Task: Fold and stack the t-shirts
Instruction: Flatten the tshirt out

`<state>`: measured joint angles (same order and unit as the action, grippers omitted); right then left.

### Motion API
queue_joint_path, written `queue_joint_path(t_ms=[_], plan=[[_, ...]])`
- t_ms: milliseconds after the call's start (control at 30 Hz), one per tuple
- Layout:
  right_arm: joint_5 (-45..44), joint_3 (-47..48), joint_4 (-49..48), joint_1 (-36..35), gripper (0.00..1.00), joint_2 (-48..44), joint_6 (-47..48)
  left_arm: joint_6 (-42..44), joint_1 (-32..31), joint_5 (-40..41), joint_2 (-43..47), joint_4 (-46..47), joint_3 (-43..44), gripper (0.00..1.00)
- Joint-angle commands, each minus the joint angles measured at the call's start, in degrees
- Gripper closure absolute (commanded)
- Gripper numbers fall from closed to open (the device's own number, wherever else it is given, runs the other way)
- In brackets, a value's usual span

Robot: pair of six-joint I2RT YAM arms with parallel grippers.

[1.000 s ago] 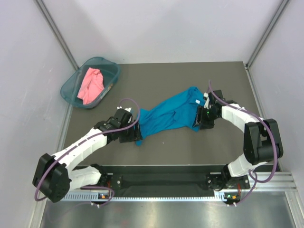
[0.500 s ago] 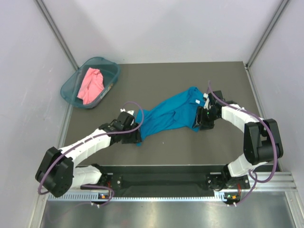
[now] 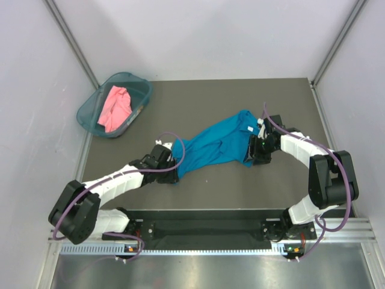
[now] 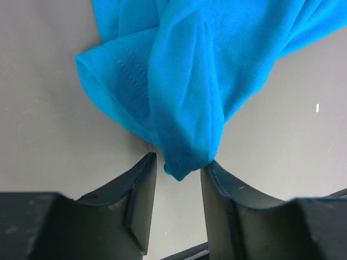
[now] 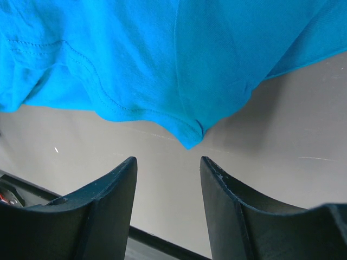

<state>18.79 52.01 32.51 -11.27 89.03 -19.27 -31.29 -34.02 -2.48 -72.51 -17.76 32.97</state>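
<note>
Left hand (image 4: 179,161) first: its two dark fingers stand a narrow way apart, and the very tip of a corner of the teal-blue t-shirt (image 3: 216,141) pokes down between them. There's a sliver of counter (image 3: 210,102) showing on the one side of that tip, so the cloth is flanked, not pinched. That corner is a thick folded hem with its stitching showing, and it fans out upward and runs off the top of the wrist view.

Over to the right hand (image 5: 167,160): fingers about half spread and nothing between them. A pointed bit of the shirt's hem sits just ahead of the gap, close to the fingertips but apart from them, lying on the grey counter.

From above, the teal shirt lies bunched in a long diagonal band across the middle of the counter, one hand at each end. Both sets of fingers are tucked under the wrists there, so only the wrist cameras show the gaps. The sleeves I can't sort out in the folds.

The left arm's purple cable (image 3: 171,141) loops up right beside the shirt's near-left end.

Well apart, in the far left corner, the teal plastic basket (image 3: 84,114) holds the salmon-pink t-shirt (image 3: 115,107), crumpled.

A small white fleck (image 4: 317,108) lies on the counter; too small to tell what it is.
</note>
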Motion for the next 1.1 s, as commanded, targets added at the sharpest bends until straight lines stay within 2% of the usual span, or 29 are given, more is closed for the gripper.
queue_joint_path(t_ms=[0, 167, 200, 267, 333, 500, 700, 933, 1067], plan=[[0.7, -0.2, -1.2, -0.9, 0.50, -1.5, 1.2, 0.4, -0.3, -0.9, -0.3, 5.0, -0.3, 0.58], [0.6, -0.1, -0.9, -0.9, 0.50, -1.5, 1.2, -0.1, -0.5, -0.9, -1.3, 4.3, 0.9, 0.70], [0.3, -0.1, -0.8, -0.9, 0.50, -1.6, 1.0, -0.2, -0.6, -0.7, -0.9, 3.9, 1.0, 0.77], [-1.0, -0.3, -0.5, -0.8, 0.50, -1.8, 0.4, -0.5, -0.7, -0.1, -0.4, 2.4, 1.7, 0.84], [-2.3, -0.8, -0.4, 0.0, 0.49, -1.8, -0.8, -0.9, -0.7, 0.0, 0.3, 1.2, 2.2, 0.99], [-2.3, -1.3, -1.2, 1.7, 0.50, -1.4, -2.3, -2.8, -1.0, 0.4, 2.7, -3.1, 3.0, 1.00], [-5.8, -1.6, -3.6, 1.8, 0.60, -0.4, -4.5, -3.3, -1.1, 0.3, 4.0, -6.5, 4.6, 1.00], [-5.5, -4.9, -8.1, 2.4, 0.60, 1.1, -7.3, -3.3, -1.1, 0.3, 4.5, -7.5, 6.6, 1.00], [-6.3, -6.5, -14.3, 2.6, 0.61, 1.4, -7.6, -3.7, -1.2, -0.3, 3.9, -7.4, 7.4, 1.00]])
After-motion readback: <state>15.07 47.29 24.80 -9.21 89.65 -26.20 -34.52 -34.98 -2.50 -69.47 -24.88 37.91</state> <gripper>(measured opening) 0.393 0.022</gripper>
